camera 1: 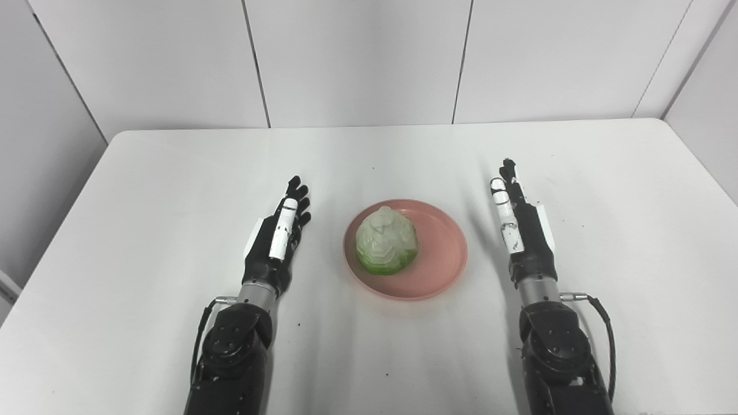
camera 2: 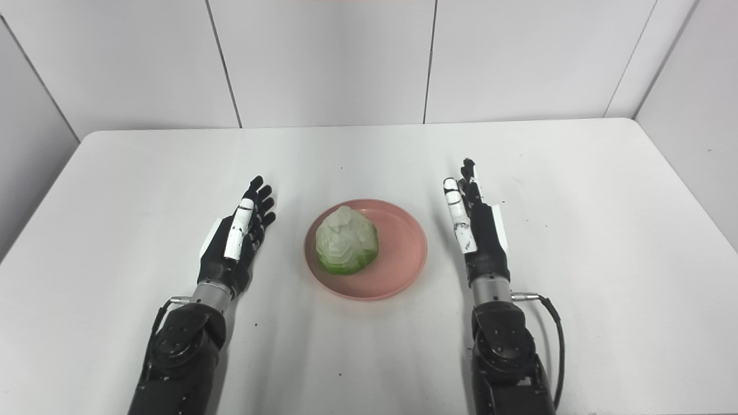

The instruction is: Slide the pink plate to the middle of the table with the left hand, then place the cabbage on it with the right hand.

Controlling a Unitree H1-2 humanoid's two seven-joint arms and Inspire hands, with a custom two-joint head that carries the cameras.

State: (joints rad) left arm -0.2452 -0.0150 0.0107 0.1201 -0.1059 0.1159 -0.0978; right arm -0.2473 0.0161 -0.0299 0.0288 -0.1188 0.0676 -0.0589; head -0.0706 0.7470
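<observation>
I seem to be in a lab test cell: a bare white rounded-corner table beneath my fingers, plain grey seamed wall panels beyond them.

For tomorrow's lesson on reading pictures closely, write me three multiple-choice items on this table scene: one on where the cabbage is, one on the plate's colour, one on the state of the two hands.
1. Where is the cabbage?
A. On the bare table beside the plate
B. On the plate
C. In the right hand

2. What colour is the plate?
A. Blue
B. Yellow
C. Pink

3. How are the two hands?
A. Both open and holding nothing
B. Both shut on the plate's rim
C. The left hand is shut on the cabbage

Answers:
1 B: the cabbage sits on the plate, toward its left side.
2 C: the bare part of the plate around the cabbage is pink.
3 A: the left hand and the right hand lie either side of the plate with fingers stretched out, apart from it.
</observation>
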